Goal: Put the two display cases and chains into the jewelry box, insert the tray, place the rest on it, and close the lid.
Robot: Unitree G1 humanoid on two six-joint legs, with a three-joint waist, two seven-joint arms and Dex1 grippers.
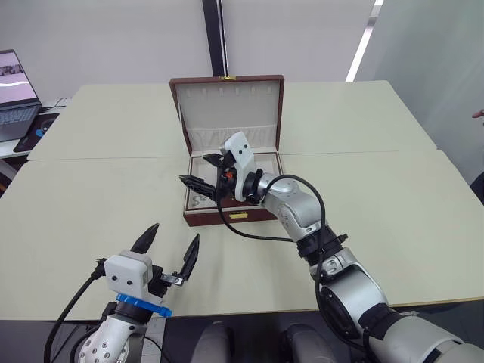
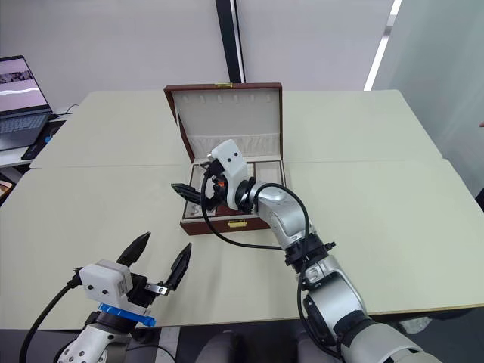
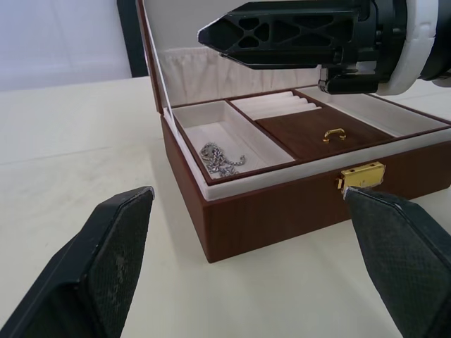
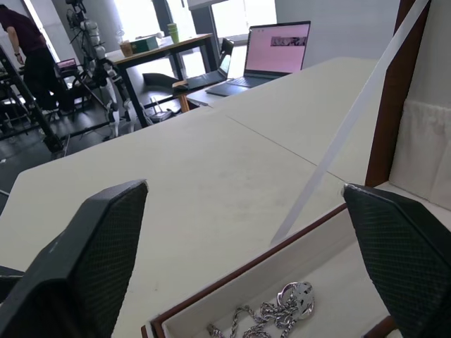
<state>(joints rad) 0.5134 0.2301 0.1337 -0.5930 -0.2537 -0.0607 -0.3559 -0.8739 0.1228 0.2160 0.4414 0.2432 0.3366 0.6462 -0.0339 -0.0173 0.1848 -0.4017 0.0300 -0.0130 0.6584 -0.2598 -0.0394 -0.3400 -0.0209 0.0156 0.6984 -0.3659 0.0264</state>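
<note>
The brown jewelry box stands mid-table with its lid upright. A cream tray with compartments, ring rolls and a brown panel with a gold handle fills the box. A silver chain lies in the left compartment. My right gripper hovers open over that compartment, holding nothing. My left gripper is open and empty near the table's front edge, left of the box and pointing at it. The display cases are out of view.
An open laptop sits on a side desk at the far left. Beige table tops spread wide around the box. Beyond the table, in the right wrist view, a person stands among desks.
</note>
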